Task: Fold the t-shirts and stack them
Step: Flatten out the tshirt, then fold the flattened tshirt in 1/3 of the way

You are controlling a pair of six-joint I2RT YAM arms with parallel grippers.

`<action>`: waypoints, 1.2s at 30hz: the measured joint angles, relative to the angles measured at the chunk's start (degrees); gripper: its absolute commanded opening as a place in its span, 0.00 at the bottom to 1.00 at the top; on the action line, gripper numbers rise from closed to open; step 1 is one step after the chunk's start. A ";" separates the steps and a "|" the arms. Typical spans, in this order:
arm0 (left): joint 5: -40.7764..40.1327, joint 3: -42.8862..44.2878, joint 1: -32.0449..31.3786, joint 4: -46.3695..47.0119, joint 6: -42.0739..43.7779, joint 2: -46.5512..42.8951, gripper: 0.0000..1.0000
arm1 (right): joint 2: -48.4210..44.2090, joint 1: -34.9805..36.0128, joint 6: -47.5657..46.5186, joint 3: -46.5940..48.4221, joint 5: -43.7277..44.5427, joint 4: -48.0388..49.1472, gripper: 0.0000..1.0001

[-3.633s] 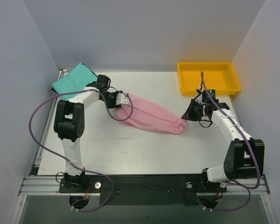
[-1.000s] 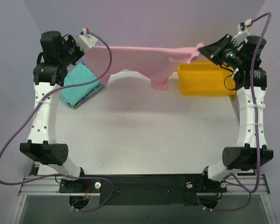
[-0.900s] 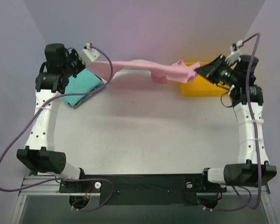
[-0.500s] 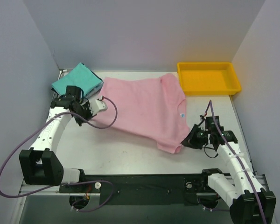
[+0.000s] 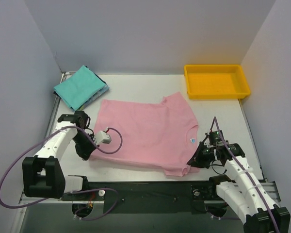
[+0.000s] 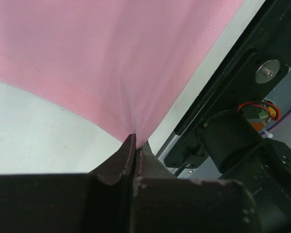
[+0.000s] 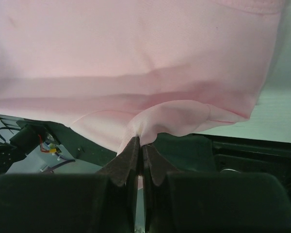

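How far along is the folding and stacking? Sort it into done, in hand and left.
Done: the teal t-shirt lies folded at the far left. In hand: the pink t-shirt lies spread flat, left gripper and right gripper pinching its near edge. Left: folding it and stacking it.

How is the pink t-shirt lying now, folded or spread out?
Spread out: the pink t-shirt lies flat on the table, near corners pinched by the left tool and right tool.

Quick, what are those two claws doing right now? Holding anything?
Left gripper: closed, pinching an edge of the pink t-shirt.
Right gripper: closed, pinching another edge of the pink t-shirt.
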 measured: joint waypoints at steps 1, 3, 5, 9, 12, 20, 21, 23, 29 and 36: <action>0.04 1.20 0.00 -0.83 -0.04 0.02 0.00 | 0.81 0.00 -0.17 1.46 0.13 -0.87 0.00; 0.22 3.80 0.00 -0.94 -0.39 0.04 0.00 | 3.34 0.00 -1.27 4.92 0.50 -1.25 0.00; 0.48 5.84 0.00 1.70 -1.55 0.33 0.00 | 7.78 -0.15 -3.19 8.02 0.83 -0.31 0.00; 0.59 9.16 0.00 9.40 -4.37 5.18 0.00 | 21.14 -1.66 -7.69 12.20 1.07 6.29 0.00; 0.35 12.02 0.00 15.21 -5.79 11.63 0.00 | 29.33 -2.12 -10.99 14.88 1.14 9.81 0.00; -1.05 13.00 0.04 22.43 -6.51 19.96 0.00 | 42.64 -4.09 -18.01 23.91 -0.50 15.69 0.00; -1.22 13.00 0.04 22.69 -6.51 20.37 0.00 | 43.74 -4.26 -18.71 24.50 -0.70 15.98 0.00; -1.55 13.00 0.04 23.23 -6.32 21.07 0.00 | 45.70 -4.33 -20.04 25.38 -0.96 16.26 0.00; -3.52 14.93 0.00 23.63 -6.73 23.08 0.46 | 49.22 -4.28 -22.38 27.61 -0.87 16.37 0.29; -8.39 21.42 0.11 23.54 -11.58 24.30 0.78 | 49.70 -5.75 -23.96 32.52 7.89 13.68 0.33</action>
